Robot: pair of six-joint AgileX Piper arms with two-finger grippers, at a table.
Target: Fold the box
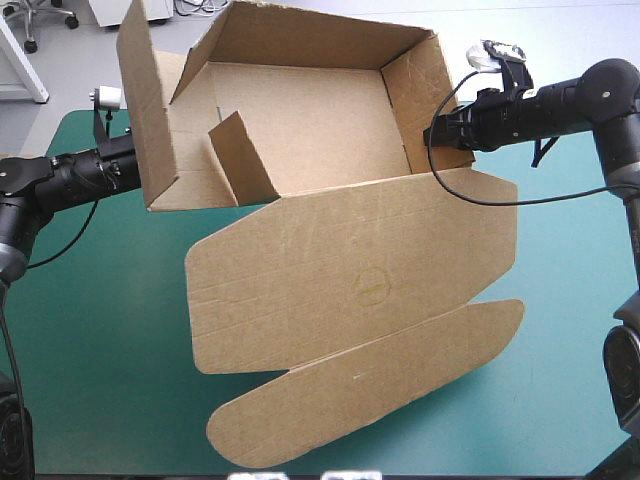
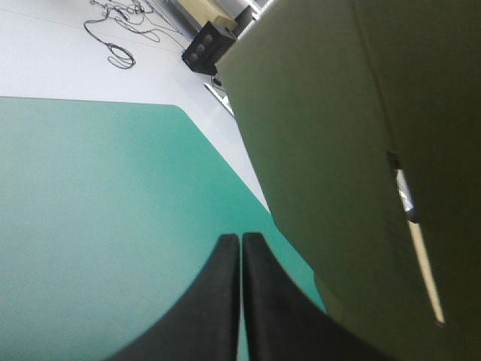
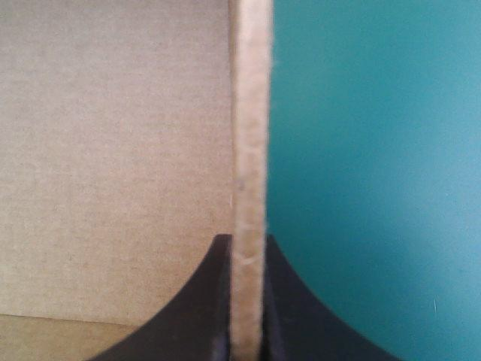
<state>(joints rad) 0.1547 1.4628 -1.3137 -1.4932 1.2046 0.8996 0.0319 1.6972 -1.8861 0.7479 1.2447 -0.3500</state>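
Observation:
The brown box [image 1: 300, 120] stands at the back of the table with its walls raised. Its lid [image 1: 360, 280] lies flat toward the front, ending in a long rounded flap [image 1: 370, 385]. A small inner flap [image 1: 240, 160] stands up near the left wall [image 1: 150, 110]. My right gripper [image 1: 443, 135] is shut on the edge of the right wall [image 3: 248, 113], one finger on each side of the board [image 3: 246, 239]. My left gripper [image 2: 240, 238] is shut with nothing in it, just outside the left wall [image 2: 353, 150]. In the high view that wall hides it.
The teal-green cover [image 1: 100, 330] shows to the left, right and front of the box. The table's rounded far-left corner [image 1: 70, 115] lies behind my left arm [image 1: 80, 172]. The lid's flap reaches close to the front edge.

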